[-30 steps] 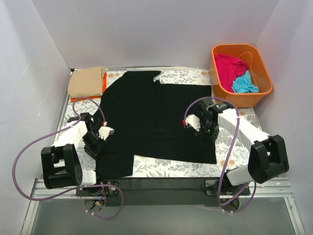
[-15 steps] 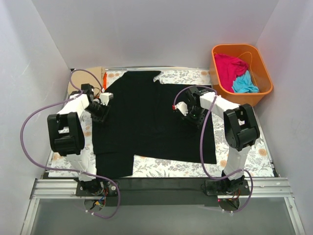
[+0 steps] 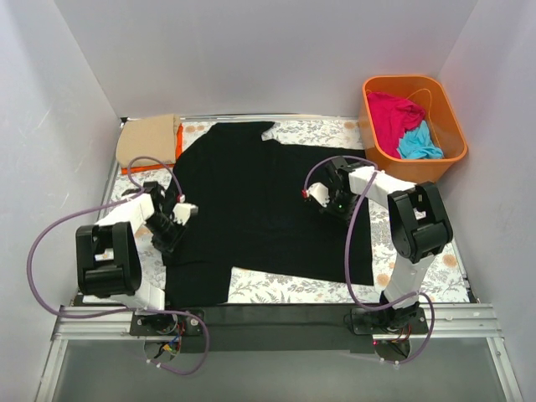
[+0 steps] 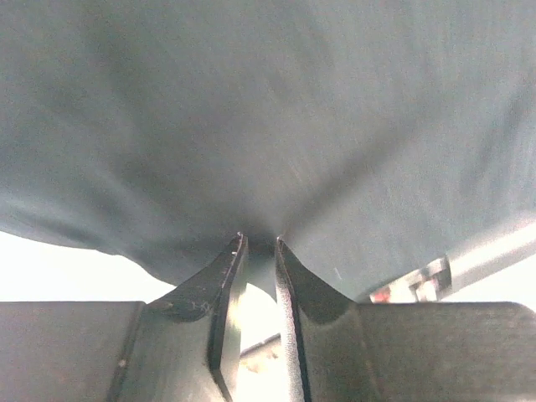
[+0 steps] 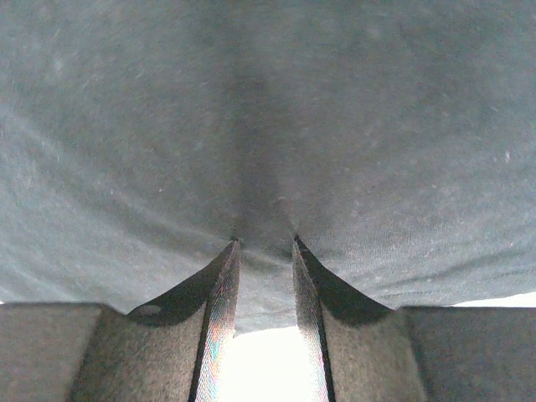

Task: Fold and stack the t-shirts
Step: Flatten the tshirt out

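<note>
The black t-shirt (image 3: 251, 201) lies spread over the floral sheet, one sleeve toward the back and a flap hanging toward the near left. At its left edge my left gripper (image 3: 185, 210) is part open over the dark cloth (image 4: 268, 109), which puckers into the fingertips (image 4: 258, 243). My right gripper (image 3: 311, 193) sits on the shirt's right half. It is part open over the same cloth (image 5: 268, 100). A folded tan t-shirt (image 3: 146, 138) lies at the back left, with an orange t-shirt (image 3: 178, 139) showing at its right edge.
An orange plastic tub (image 3: 453, 117) stands at the back right, holding a magenta t-shirt (image 3: 392, 110) and a turquoise t-shirt (image 3: 419, 144). The floral sheet (image 3: 310, 130) shows around the black shirt. White walls close in on the left, back and right.
Both grippers swung toward the back half a second ago and have since come partway back toward me. The black shirt's outline is nearly the same.
</note>
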Tool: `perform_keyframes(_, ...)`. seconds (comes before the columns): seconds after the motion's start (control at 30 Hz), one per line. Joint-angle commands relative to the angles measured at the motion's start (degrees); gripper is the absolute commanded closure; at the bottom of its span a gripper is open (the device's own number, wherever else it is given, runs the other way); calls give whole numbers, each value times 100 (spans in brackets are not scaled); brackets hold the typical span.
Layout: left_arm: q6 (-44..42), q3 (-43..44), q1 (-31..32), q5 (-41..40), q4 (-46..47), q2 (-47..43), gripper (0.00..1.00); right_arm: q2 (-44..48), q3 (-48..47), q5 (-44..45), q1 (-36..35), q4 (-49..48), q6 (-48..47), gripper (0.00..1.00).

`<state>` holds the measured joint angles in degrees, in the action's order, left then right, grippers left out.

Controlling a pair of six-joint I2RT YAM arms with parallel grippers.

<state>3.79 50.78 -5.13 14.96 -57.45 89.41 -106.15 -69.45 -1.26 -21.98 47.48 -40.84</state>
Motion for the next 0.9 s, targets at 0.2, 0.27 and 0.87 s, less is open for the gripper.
perform_keyframes(0.2, -644, 438, 3, 953, -1279, -943, 78, 736, 776, -199, -61, 420, -390, 64)
perform_keyframes(0.27, -24, 1361, 38, 1184, -735, -540, 75, 675, 260, -226, -43, 411, -206, 64)
perform_keyframes(0.87, 676, 1937, 433, 130, 639, 1616, 73, -1382, -1923, 424, 493, 463, 322, 64)
